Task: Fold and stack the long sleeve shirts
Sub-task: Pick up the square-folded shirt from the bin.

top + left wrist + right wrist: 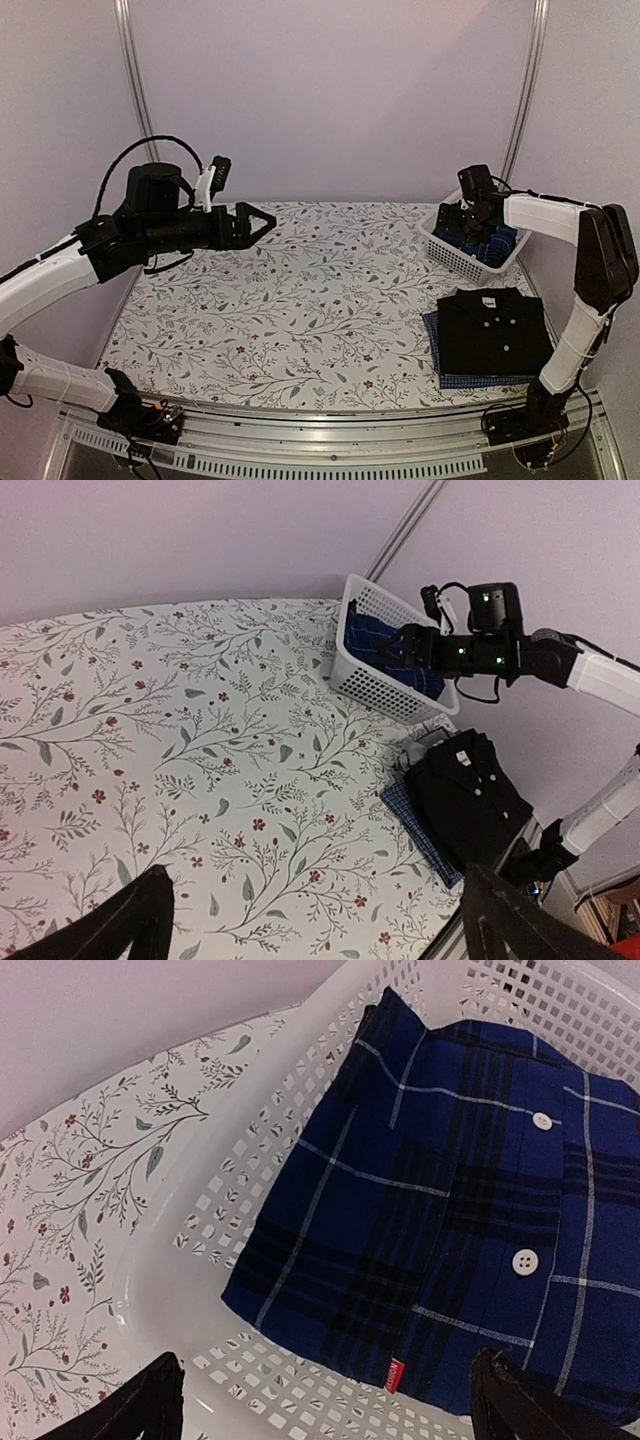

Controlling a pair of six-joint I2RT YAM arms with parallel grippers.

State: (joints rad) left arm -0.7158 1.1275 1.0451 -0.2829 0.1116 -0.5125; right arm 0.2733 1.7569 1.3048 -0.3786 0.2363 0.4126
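Plaid shirt (pixel 430 1220), dark blue with thin white lines, lies in the white basket (pixel 455 258) at the table's (pixel 300 290) far right, with the right claw (pixel 460 218) spread open just above it. At near right, the black shirt (pixel 492 330) lies folded on the blue check shirt (pixel 470 381). The left claw (pixel 265 224) hangs released over the far left.

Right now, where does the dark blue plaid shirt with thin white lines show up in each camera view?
Top external: the dark blue plaid cloth shirt sits at the far right, inside the white plastic lattice basket.
Left wrist: it is right of centre near the top, in the same basket.
Right wrist: it fills the centre and right, lying in the basket.
Shared landmark: the basket.
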